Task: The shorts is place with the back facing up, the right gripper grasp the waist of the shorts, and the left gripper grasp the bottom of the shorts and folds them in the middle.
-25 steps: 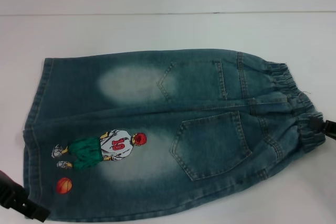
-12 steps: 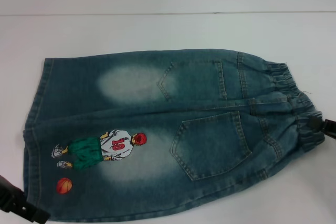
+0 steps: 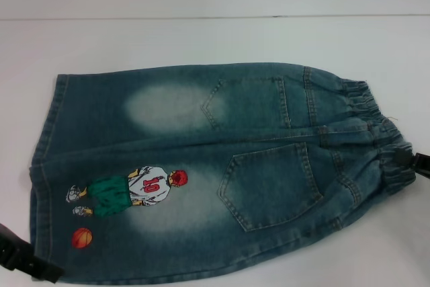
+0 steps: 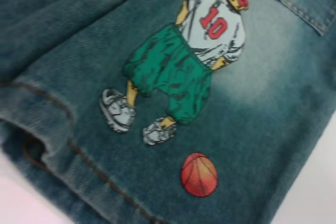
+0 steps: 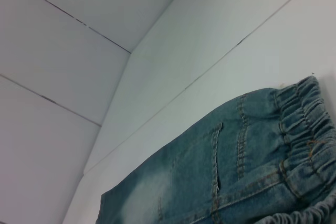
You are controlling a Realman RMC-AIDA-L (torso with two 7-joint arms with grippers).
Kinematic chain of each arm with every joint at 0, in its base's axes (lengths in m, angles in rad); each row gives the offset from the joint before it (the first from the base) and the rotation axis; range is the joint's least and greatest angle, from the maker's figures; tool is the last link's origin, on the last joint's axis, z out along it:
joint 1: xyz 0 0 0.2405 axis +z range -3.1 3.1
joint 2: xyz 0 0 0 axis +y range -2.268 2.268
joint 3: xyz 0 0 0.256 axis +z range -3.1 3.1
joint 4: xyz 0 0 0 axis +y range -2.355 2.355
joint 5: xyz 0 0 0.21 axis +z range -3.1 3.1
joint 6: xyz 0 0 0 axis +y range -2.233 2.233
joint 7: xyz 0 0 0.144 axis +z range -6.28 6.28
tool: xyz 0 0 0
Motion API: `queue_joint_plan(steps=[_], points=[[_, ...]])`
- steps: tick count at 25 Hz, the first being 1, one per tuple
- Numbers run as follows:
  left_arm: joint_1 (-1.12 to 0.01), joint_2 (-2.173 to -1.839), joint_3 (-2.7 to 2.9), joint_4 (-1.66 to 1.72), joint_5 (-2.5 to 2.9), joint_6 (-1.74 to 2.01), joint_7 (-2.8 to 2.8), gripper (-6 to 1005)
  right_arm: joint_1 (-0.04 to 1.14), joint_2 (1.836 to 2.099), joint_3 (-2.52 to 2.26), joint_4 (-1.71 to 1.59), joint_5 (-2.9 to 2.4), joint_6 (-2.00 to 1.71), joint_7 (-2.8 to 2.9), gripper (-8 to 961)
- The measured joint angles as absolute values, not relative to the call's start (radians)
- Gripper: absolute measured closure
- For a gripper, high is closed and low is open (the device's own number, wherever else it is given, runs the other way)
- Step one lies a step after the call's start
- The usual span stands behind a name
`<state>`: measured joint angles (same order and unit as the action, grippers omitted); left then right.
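Head view: shorts (image 3: 215,173) flat, back up, on white table (image 3: 201,38); right gripper (image 3: 410,160) at waist (image 3: 383,146), left gripper (image 3: 23,263) at bottom hem (image 3: 40,186), right fingers nearly shut, left fingers wide open; left wrist: player print (image 4: 184,61); right wrist: pale wall (image 5: 68,51).

blue-green washed denim shorts (image 3: 215,166) – coarse woven cloth, matt, pale faded patches | puckered darker elastic waist band (image 3: 379,136) – gathered, ribbed cloth | cartoon player print (image 4: 184,61) beside the leg hem (image 4: 63,150) – flat, smooth, slightly cracked | white table (image 3: 201,38) around the shorts – smooth, matt
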<state>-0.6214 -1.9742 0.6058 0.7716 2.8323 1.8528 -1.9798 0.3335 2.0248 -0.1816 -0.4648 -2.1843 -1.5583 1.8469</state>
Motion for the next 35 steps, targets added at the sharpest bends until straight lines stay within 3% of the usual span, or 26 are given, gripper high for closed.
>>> queue_joint_plan(steps=[1, 12, 20, 35], points=[[-0.621, -1.974, 0.605, 0.772, 2.834, 1.846, -1.986, 286, 0.334, 2.025, -0.182, -0.465, -2.184, -1.559, 1.847, 902], [-0.625, -1.970, 0.588, 0.771, 2.843, 1.839, -1.993, 735, 0.341, 2.025, -0.181, -0.465, -2.184, -1.564, 1.847, 902], [-0.620, -1.967, 0.582, 0.770, 2.842, 1.849, -1.995, 949, 0.344, 2.025, -0.181, -0.465, -2.184, -1.564, 1.847, 902], [-0.619, -1.970, 0.551, 0.776, 2.791, 1.798, -1.941, 943, 0.343, 2.032, -0.182, -0.469, -2.169, -1.583, 1.831, 901]])
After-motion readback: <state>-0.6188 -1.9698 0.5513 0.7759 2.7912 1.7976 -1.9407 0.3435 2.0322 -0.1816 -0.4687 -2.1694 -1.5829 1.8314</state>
